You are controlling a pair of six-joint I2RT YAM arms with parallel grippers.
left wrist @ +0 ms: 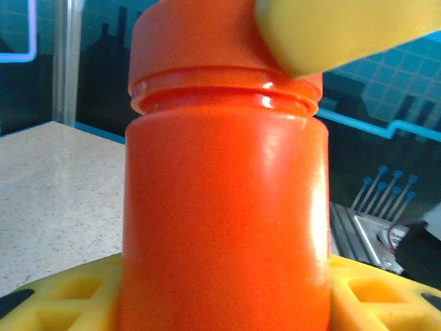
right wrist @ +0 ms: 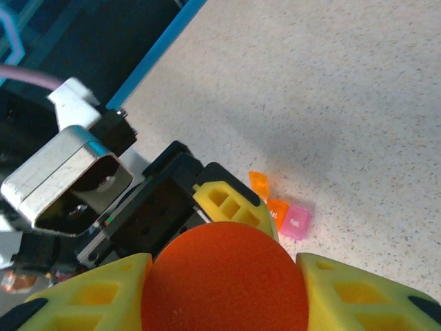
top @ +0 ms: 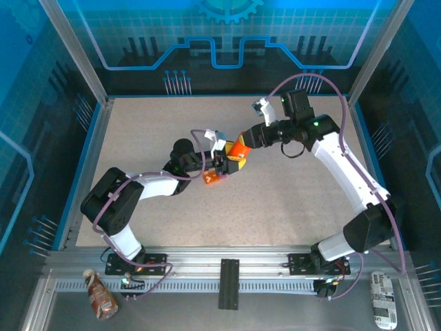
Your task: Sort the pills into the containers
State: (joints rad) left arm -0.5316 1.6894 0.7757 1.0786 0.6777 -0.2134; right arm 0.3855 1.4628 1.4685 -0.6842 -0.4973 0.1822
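An orange bottle (top: 239,148) is held off the table between both arms, near the table's middle. My left gripper (top: 224,164) is shut on its body, and the bottle (left wrist: 224,207) stands between the yellow fingers (left wrist: 62,296). From above, my right gripper (right wrist: 224,283) has its yellow pads against both sides of the orange cap (right wrist: 224,276). One right finger (left wrist: 344,27) crosses the cap in the left wrist view. The containers (right wrist: 279,207), orange sections with a pink end, lie on the table under my left gripper, also in the top view (top: 212,178). The pills are out of view.
The speckled table (top: 289,200) is ringed by a blue rim and dark, blue-patterned enclosure walls. Off the table, in front of the near rail, lie a brown bottle (top: 100,296) at the left and a white packet (top: 382,300) at the right.
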